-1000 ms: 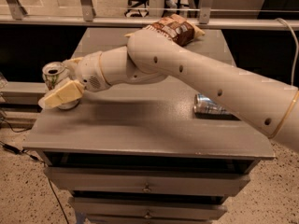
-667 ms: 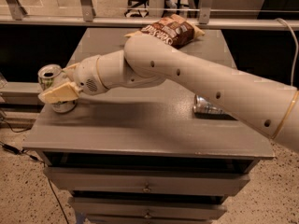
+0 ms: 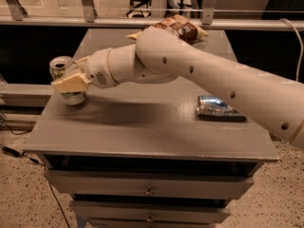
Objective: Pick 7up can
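The 7up can (image 3: 61, 66), white and green with a silver top, is at the left edge of the grey table (image 3: 142, 127), slightly tilted. My gripper (image 3: 67, 85) is at the can, and its cream fingers (image 3: 71, 83) are closed across the can's middle. The can's lower part shows below the finger, just above the table top. My arm reaches in from the right across the table.
A dented silver and blue can (image 3: 214, 107) lies on its side at the table's right. A brown snack bag (image 3: 183, 27) lies at the back edge. A railing runs behind the table. Drawers sit below the front edge.
The gripper and the can have moved together, first slightly left, then a little up and to the right. The can now sits lower in the gripper's hold.
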Available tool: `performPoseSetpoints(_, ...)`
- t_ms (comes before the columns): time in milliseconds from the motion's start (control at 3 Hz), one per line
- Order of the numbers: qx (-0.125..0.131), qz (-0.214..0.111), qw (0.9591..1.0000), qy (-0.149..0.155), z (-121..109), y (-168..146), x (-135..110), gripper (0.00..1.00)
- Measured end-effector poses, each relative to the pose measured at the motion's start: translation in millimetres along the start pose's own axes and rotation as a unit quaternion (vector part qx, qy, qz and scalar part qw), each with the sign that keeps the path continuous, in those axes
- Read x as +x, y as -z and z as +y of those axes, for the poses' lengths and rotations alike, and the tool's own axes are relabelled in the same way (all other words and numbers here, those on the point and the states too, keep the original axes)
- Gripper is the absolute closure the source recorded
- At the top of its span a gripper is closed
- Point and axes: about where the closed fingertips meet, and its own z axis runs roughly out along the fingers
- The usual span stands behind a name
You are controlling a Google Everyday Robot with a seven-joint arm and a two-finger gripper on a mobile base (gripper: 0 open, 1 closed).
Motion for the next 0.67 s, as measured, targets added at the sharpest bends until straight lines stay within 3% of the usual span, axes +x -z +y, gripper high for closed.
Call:
performPoseSetpoints(333, 0.040, -0.010, 0.9990, 0.019, -34.9, 36.7, -20.9, 1.00)
performPoseSetpoints(667, 0.044, -0.014, 0.9987, 0.021, -38.4, 39.6, -26.2, 1.00)
